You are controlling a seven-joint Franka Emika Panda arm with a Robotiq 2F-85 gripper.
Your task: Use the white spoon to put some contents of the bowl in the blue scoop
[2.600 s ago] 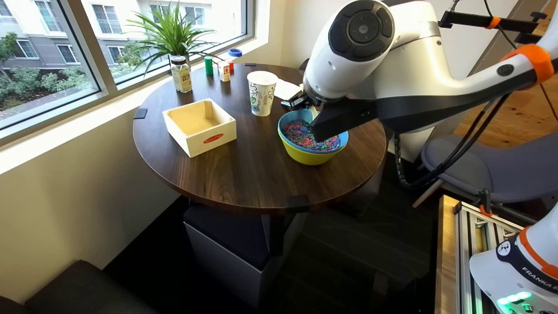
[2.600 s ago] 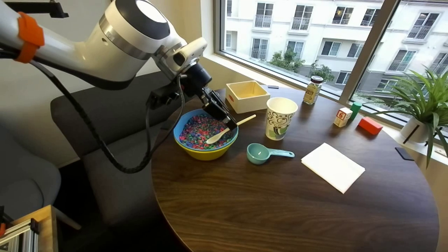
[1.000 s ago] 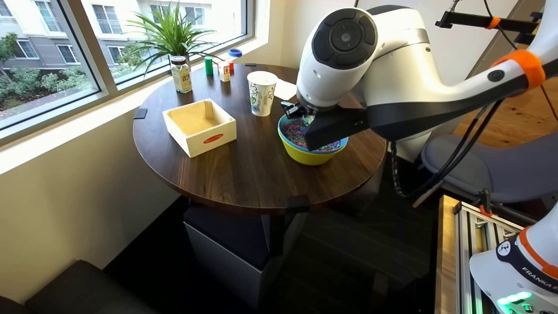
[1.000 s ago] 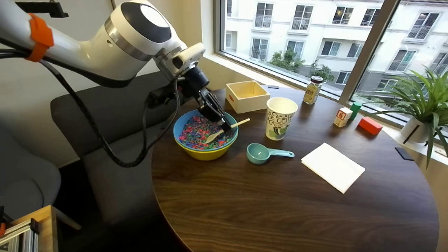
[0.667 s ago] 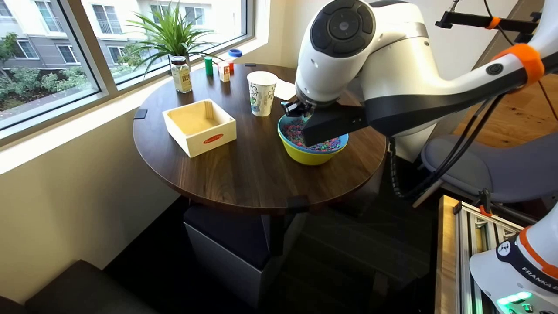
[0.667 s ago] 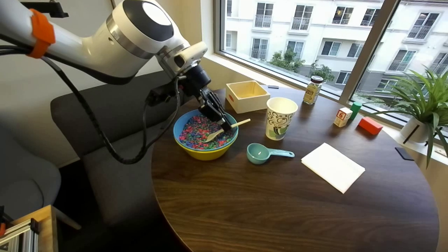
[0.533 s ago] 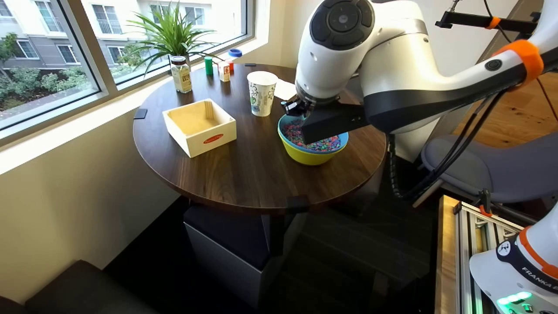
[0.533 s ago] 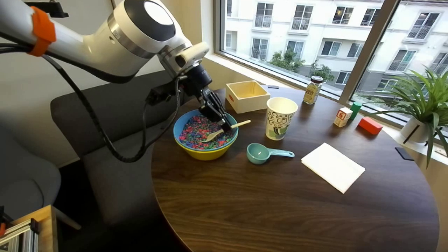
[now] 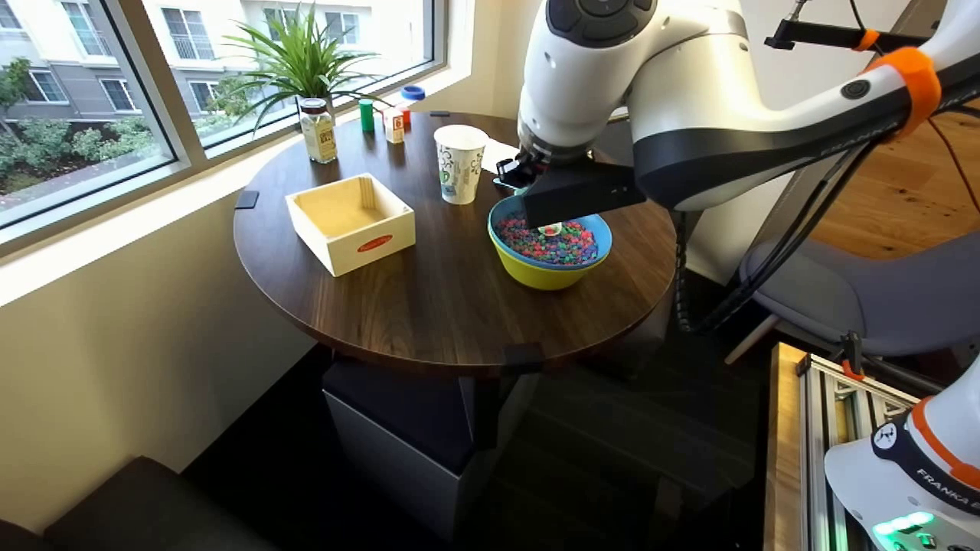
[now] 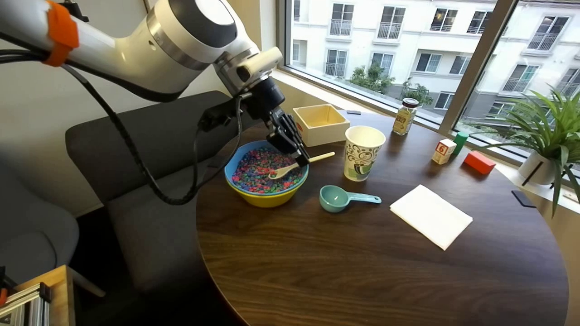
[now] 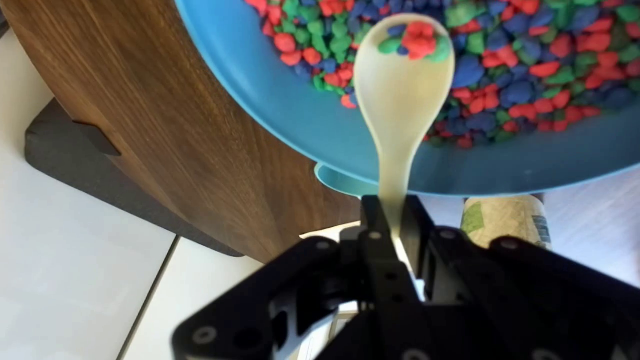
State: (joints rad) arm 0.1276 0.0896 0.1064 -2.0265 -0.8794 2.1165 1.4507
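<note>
My gripper [image 11: 392,212] is shut on the handle of the white spoon [image 11: 400,95], whose head points away from the fingers over the bowl [image 11: 295,117]. A few red, green and blue pieces [image 11: 419,41] lie at the spoon's tip. Beneath it spreads the heap of contents [image 10: 253,170] in the blue inside of the bowl, which is yellow outside in both exterior views. The handle's end sticks out past the gripper [image 10: 302,159] and the rim. Beside the bowl the blue scoop [image 10: 334,199] sits on the table; in the wrist view the bowl partly hides it.
A tall paper cup [image 10: 361,156] stands close to the handle's end, behind the scoop. Farther off are a square wooden tray [image 10: 321,131], a glass jar [image 10: 404,118], a numbered block [image 10: 443,151] and a red block [image 10: 479,162]. Folded white paper [image 10: 430,217] lies past the scoop's handle.
The gripper and spoon have risen slightly and shifted toward the cup side. The spoon's head, lower in the heap before, now shows above it with a few pieces on it. Bowl and scoop have stayed.
</note>
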